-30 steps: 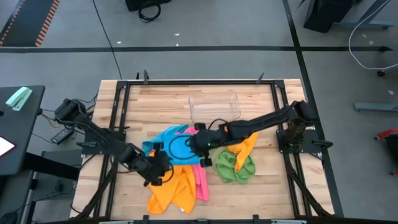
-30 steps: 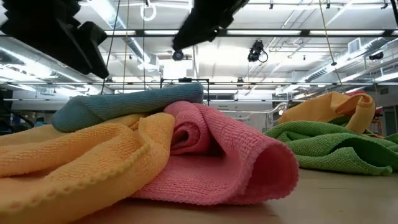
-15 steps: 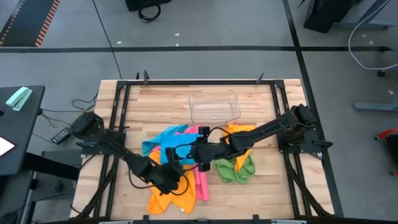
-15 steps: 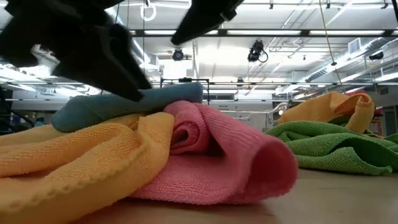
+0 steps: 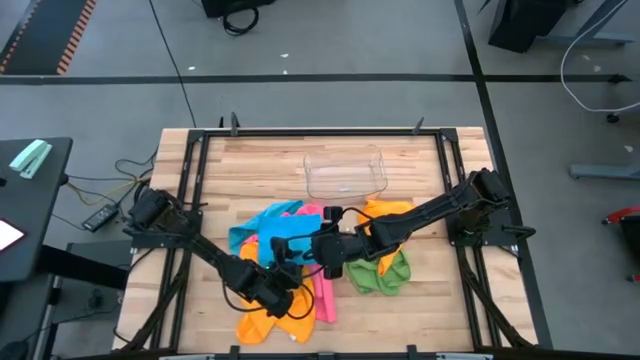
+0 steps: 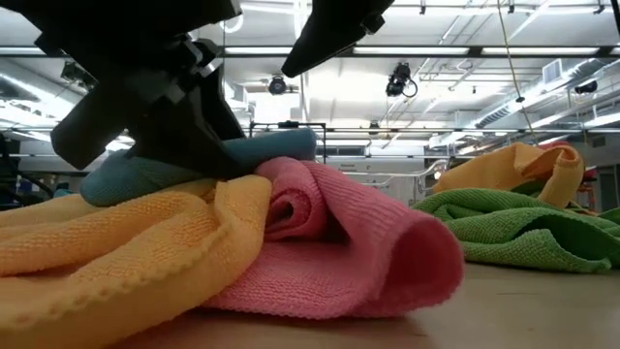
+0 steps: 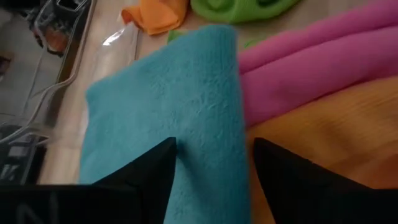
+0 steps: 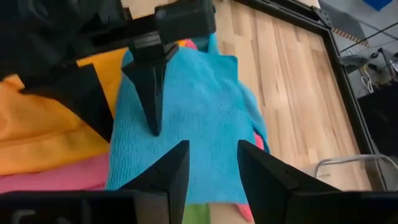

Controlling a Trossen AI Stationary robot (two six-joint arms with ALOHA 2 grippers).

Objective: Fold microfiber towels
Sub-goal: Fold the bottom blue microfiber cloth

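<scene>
blue towel [image 7: 180,118] atop pile, table centre | L gripper [image 7: 211,168] fingers apart astride its 6 o'clock edge, prob. to pinch | R gripper [image 8: 211,165] apart, hovering at 3 o'clock, holds nothing

Both arms [image 5: 190,245] are matte black, built of slim tube-like links joined by blocky joints, with thin black cables looping alongside them near the wrists. The left gripper [image 7: 211,180] ends in two flat black fingers [image 7: 149,177] that taper to blunt wedges, plain and unmarked. The right gripper [image 8: 208,165] has the same dark wedge fingers [image 8: 168,174], with smooth faces and squared edges, and its arm [image 5: 420,215] shows small pale spots near the wrist.
</scene>
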